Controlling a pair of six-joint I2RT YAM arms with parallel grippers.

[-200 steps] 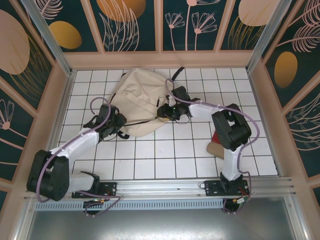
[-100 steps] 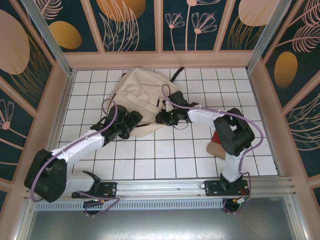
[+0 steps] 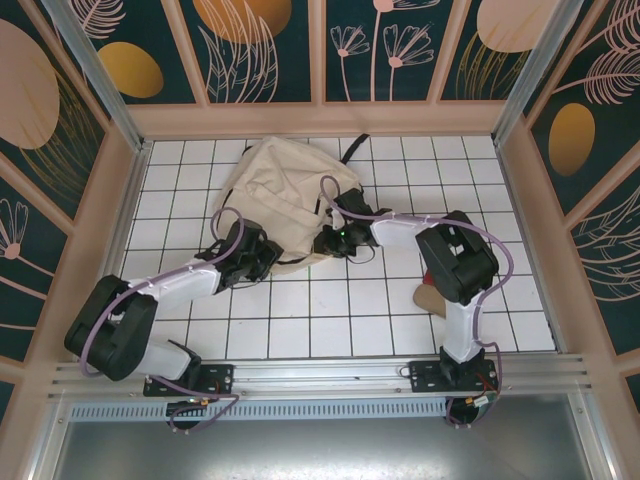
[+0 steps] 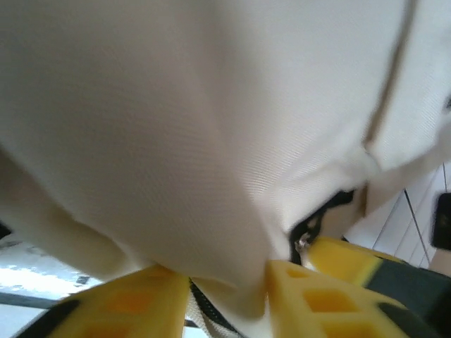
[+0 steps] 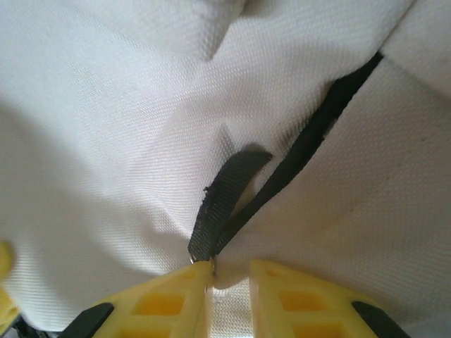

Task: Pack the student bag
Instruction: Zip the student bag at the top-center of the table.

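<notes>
The student bag (image 3: 285, 190) is a cream fabric backpack lying flat at the back middle of the tiled table, with black straps at its edges. My left gripper (image 3: 263, 256) is at its lower left edge and is closing on a fold of the cream fabric (image 4: 232, 232), which bulges between the yellow fingers (image 4: 310, 292). My right gripper (image 3: 336, 240) is at the bag's lower right edge. It is part open at the fabric edge (image 5: 232, 271) right beside a black zipper pull tab (image 5: 225, 201) and a dark zipper line (image 5: 310, 151).
A tan flat thing (image 3: 432, 297) and a red thing (image 3: 427, 272) lie on the tiles under the right arm's elbow. Wooden-framed walls (image 3: 120, 200) close in the table on three sides. White tiles (image 3: 320, 320) stretch between the bag and the arm bases.
My left gripper moved right to the bag's lower edge and narrowed on the fabric. My right gripper narrowed on the bag's edge and drifted slightly toward the near side.
</notes>
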